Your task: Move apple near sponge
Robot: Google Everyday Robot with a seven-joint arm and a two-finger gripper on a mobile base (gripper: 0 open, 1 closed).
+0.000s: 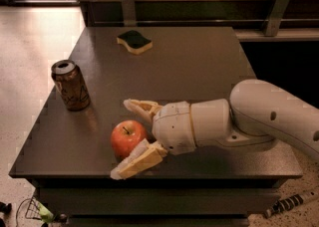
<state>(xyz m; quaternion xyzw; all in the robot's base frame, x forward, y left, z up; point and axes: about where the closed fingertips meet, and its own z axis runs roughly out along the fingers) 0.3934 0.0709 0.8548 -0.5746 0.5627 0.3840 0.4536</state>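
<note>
Trouble starts at the left, where the brown can (71, 85) stands near the edge of the tabletop (199, 56) and could tip if a swing drifts that way. Just right of it the apple (127, 137) sits close to the front edge, between the spread fingers of the open claw (121, 139), and being round it may roll off forward if the near finger nudges it before both close. Well apart at the far edge lies the sponge (134, 42), with bare surface between and to the right for the carry.

Gripper (120, 139) low front-left, fingers (137, 161) spread
</note>
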